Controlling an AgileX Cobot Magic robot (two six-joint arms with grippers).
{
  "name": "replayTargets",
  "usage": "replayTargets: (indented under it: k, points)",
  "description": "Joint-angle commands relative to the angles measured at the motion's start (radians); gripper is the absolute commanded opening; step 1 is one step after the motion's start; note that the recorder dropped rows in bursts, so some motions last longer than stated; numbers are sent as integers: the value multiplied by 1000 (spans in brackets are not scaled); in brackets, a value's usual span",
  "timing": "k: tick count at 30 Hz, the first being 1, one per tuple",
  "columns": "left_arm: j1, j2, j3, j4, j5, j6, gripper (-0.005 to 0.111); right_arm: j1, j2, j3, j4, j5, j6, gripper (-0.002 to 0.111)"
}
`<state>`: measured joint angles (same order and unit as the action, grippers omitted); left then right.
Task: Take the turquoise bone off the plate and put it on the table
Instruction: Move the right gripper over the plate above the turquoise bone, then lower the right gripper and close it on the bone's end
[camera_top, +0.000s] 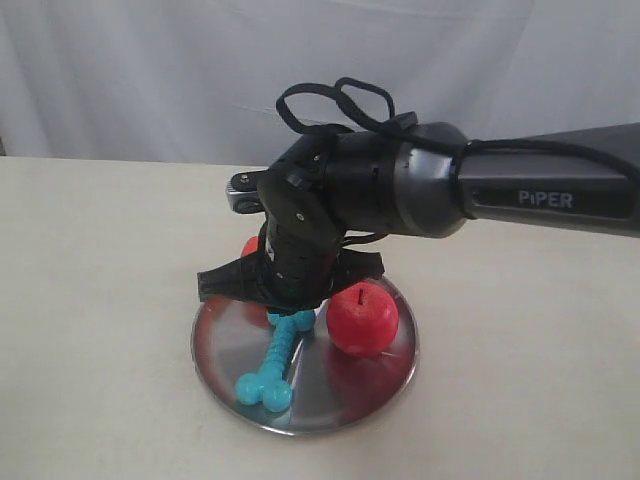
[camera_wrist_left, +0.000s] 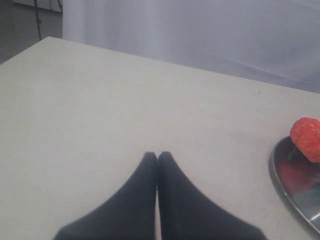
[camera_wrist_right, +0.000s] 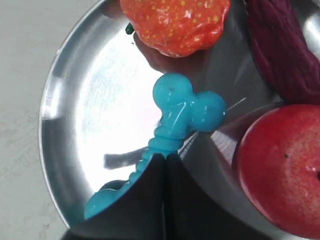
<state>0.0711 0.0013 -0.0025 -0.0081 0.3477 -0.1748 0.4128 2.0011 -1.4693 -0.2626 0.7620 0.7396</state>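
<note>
The turquoise bone (camera_top: 275, 362) lies flat on the shiny steel plate (camera_top: 222, 340), which rests on the beige table (camera_top: 90, 300). My right gripper (camera_top: 296, 304) hangs over the bone's far end, pointing down. In the right wrist view its fingers (camera_wrist_right: 150, 190) are pressed together in front of the ribbed shaft of the bone (camera_wrist_right: 182, 107), with nothing between them, and they hide part of the shaft. My left gripper (camera_wrist_left: 157, 156) is shut and empty above bare table (camera_wrist_left: 100, 100), well to the side of the plate's rim (camera_wrist_left: 286, 187). It is out of the exterior view.
A red apple (camera_top: 362, 318) sits on the plate right beside the bone, close to the right gripper. A strawberry (camera_wrist_right: 175, 20) and a dark purple item (camera_wrist_right: 285, 45) lie at the plate's far side. A white curtain (camera_top: 150, 70) backs the table.
</note>
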Motion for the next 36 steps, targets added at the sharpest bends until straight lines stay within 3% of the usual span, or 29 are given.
replayTargets:
  k: [1,13,15,19,22,36]
  points:
    - [-5,-1,3,1,-5,-2,0,-1,3,-8,3,6,23,0]
    - [-5,-1,3,1,-5,-2,0,-1,7,-8,10,10,21,2]
    - [-5,-1,3,1,-5,-2,0,-1,6,-6,17,10,21,13]
    - [-5,-1,3,1,-5,-2,0,-1,6,-6,26,8,25,49]
    - [-5,-1,3,1,-5,-2,0,-1,6,-6,26,7,30,64]
    - [-5,-1,3,1,-5,-2,0,-1,31,-6,29,6,67,65]
